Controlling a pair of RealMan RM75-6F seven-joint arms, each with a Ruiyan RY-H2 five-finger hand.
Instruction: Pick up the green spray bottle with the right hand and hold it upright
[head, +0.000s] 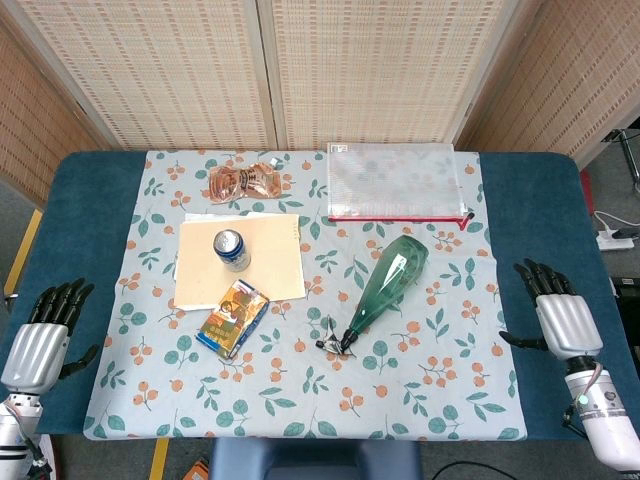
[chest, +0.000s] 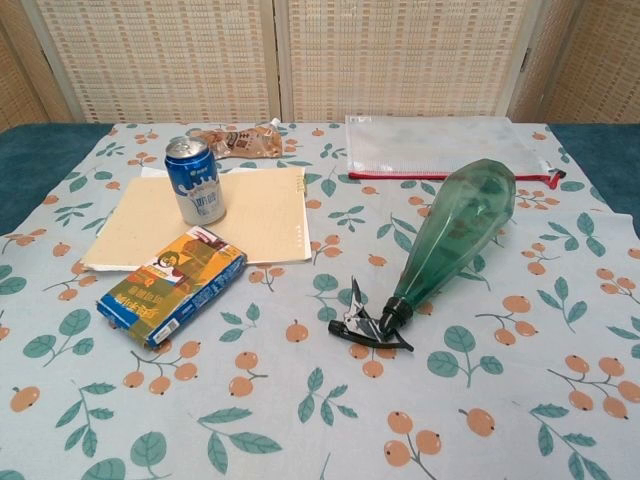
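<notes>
Lying on its side on the patterned cloth (head: 300, 400), the green spray bottle (head: 392, 281) points its black trigger head (head: 335, 343) toward the desk's near edge, w/ its wide base angled up toward the far right. Landmark = this bottle.

Right robot hand (head: 560, 315) hovers over bare blue desk (head: 540, 190) well right of the bottle, off the cloth edge, fingers spread, holding nothing. Btwn it and the bottle: only flat cloth, no items. Left robot hand (head: 40, 335) sits far left of the bottle, past the cloth's left edge, fingers apart, holding nothing.

Beyond the bottle's base, just apart from it, a clear zip pouch (head: 395, 182) w/ a red bottom edge lies flat near the far cloth edge. Left of the bottle, a cream paper folder (head: 275, 250) w/ a blue can (head: 232, 249) standing upright on it. A colourful packet box (head: 232, 318) overlaps the folder's near edge, left of the trigger head w/ a cloth gap btwn. A brown snack pouch (head: 243, 182) lies far-left of the bottle, above the folder.

Chest view: the cloth nearer than the trigger head (chest: 368, 330) is bare, and so is the strip right of the bottle (chest: 455, 235).
</notes>
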